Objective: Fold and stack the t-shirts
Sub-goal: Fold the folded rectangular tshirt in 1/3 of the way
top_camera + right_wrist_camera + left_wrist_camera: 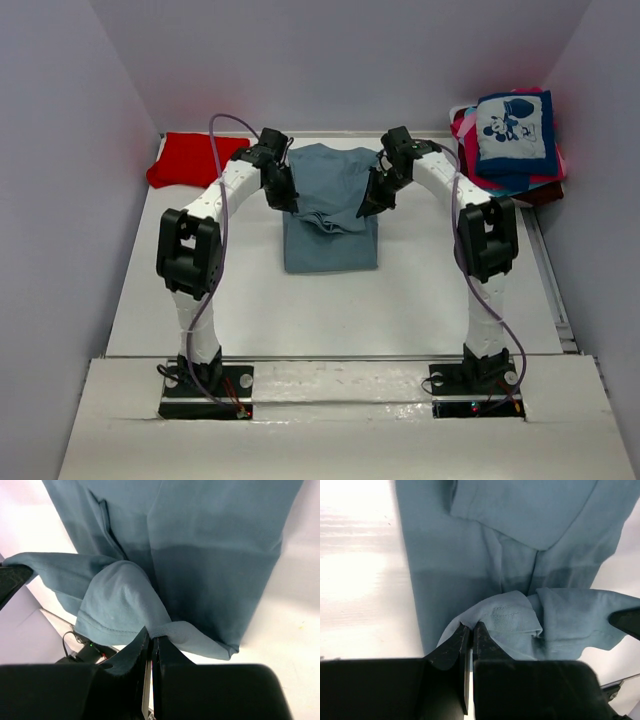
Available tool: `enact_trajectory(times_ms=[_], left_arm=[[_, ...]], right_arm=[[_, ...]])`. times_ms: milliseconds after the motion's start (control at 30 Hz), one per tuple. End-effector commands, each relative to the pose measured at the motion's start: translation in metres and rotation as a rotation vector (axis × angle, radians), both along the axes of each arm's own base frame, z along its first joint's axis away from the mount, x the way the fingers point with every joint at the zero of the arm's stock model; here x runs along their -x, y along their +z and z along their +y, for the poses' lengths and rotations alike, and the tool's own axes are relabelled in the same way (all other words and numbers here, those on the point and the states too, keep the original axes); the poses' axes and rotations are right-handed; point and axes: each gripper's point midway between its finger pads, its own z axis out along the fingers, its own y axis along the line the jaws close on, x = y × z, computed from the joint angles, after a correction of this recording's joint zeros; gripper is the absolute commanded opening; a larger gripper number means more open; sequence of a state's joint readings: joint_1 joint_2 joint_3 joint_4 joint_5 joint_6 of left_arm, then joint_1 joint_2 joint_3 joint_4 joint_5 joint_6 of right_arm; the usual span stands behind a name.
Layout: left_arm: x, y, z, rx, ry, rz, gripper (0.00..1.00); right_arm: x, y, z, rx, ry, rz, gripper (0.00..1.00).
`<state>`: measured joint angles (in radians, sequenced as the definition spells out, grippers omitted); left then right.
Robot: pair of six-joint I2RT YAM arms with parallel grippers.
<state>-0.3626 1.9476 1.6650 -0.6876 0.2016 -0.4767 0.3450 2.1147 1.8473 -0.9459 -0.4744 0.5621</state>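
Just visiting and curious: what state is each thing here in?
Grey-blue t-shirt: partly folded, one end lifted, rest lying flat.
Red t-shirt: lying far left, untouched.
Stack of t-shirts: folded, piled far right.
Left arm: jaws shut on the grey-blue t-shirt.
Right arm: jaws shut on it too.

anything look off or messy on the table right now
Nothing looks damaged. The stack of folded shirts in the far right corner is untidy, with pink and red edges poking out unevenly. The grey-blue t-shirt is bunched mid-table only because the left gripper and right gripper each pinch its edge.
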Motion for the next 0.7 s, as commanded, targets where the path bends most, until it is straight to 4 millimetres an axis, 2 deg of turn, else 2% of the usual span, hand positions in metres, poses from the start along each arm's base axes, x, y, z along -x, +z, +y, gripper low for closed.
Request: enact_trajectory(times_ms=[0,267,467,667], left_arm=[[-0.022,0.019,0.01,0.017,0.009,-0.052,0.06],[-0.041,0.01,0.014,0.028,0.015,-0.044,0.06],[-0.056,0.007,0.005,0.058,0.002,-0.046,0.06],[-0.067,-0.006,-0.003,0.073,-0.009,-0.022,0.06]], right_arm=[[-0.018,0.008,-0.006,-0.008,-0.003,-0.02,0.07],[-0.027,-0.004,-0.011,-0.004,-0.022,0.003,0.07],[-0.032,-0.01,-0.01,-0.004,-0.023,0.008,0.07],[-0.035,-0.018,-0.013,-0.004,-0.03,0.023,0.07]])
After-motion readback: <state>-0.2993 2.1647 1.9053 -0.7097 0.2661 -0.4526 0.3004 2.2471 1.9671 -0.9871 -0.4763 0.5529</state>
